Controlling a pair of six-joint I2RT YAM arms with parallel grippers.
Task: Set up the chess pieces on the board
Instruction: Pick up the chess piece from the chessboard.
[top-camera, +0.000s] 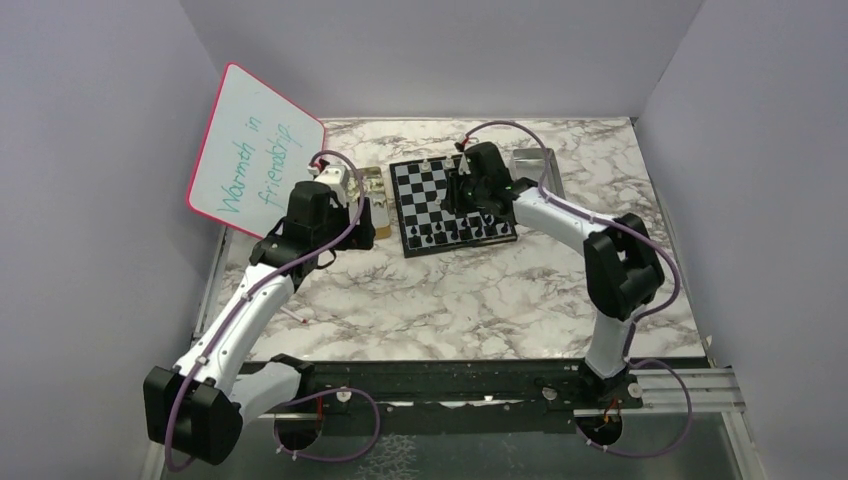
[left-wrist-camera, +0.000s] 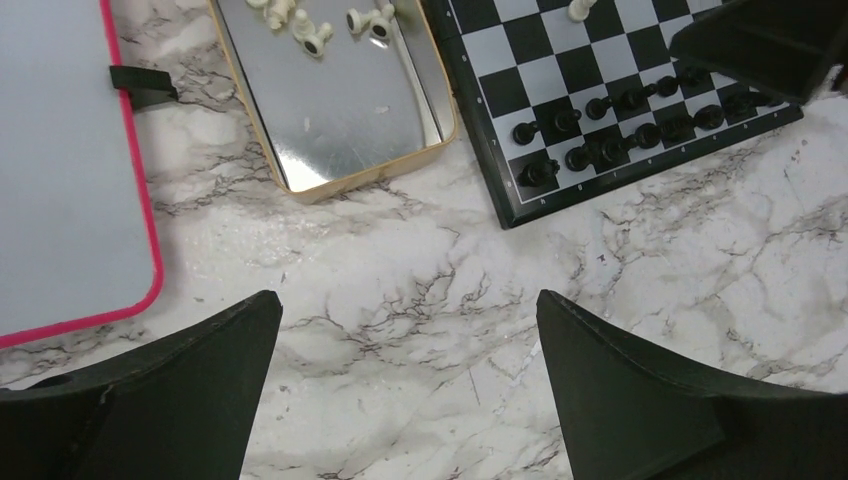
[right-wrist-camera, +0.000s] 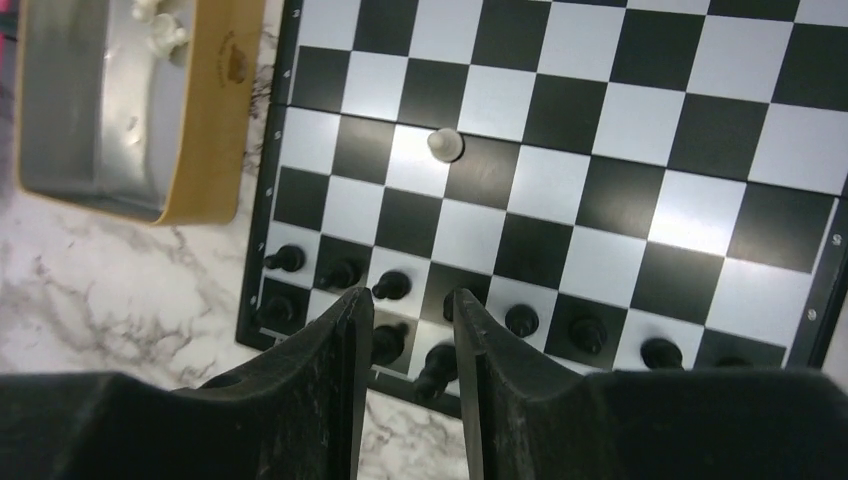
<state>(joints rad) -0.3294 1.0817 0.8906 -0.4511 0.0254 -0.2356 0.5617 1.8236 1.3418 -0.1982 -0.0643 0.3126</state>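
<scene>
Overhead, the right tool (top-camera: 472, 185) hides much of the board (top-camera: 420, 190). Its wrist view shows the black pieces (right-wrist-camera: 391, 285) lining the near two rows beneath it, its fingers (right-wrist-camera: 340, 380) a narrow gap apart, and one pale piece (right-wrist-camera: 445, 145) standing alone farther in. The left tool (left-wrist-camera: 408, 300), spread wide, hangs over the marble surface (left-wrist-camera: 650, 260). Beyond it lies the tray (left-wrist-camera: 370, 178) of pale pieces (left-wrist-camera: 312, 38), just left of the board.

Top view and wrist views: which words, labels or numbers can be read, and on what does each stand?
"Warmth in friendship": green handwriting on the whiteboard.
Small print on the tin, on its outer side: too blurred to read.
Marks on the chessboard, along its rim: too small to read.
</scene>
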